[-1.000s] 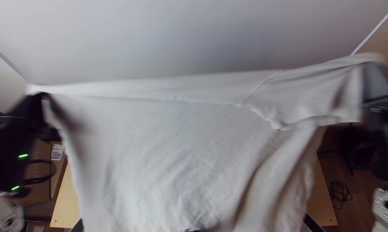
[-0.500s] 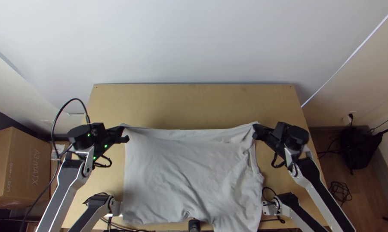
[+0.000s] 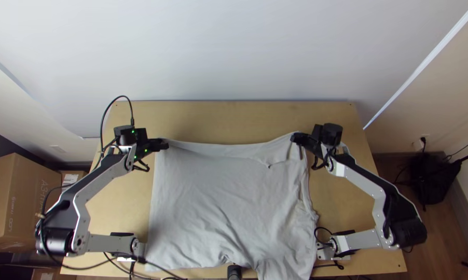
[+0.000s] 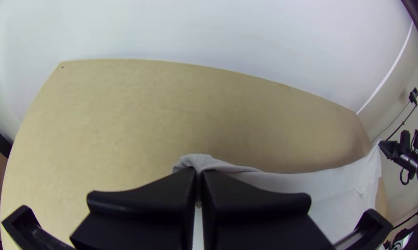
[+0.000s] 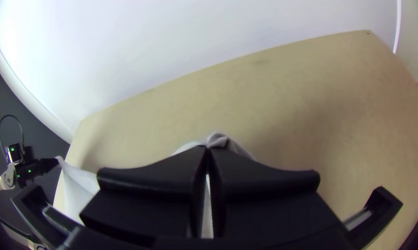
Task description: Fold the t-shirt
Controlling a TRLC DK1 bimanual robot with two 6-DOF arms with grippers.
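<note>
A makeshift robotics lab occupied the corner of an indoor room, where a left arm (image 3: 107, 243) and a right arm (image 3: 361, 240) stood at a light wooden bench (image 3: 229, 122). The bench faced a plain white wall (image 3: 234, 52) across the top of the frame. A large cardboard box (image 3: 24, 207) sat at lower left, a smaller carton (image 3: 70, 179) just beside it. At right, a black plug (image 3: 423, 140) showed at the wall above a wood-look floor (image 3: 436, 236), where a tangled cable (image 3: 410, 232) lay. Whether the building was a home or an office could not be told.
</note>
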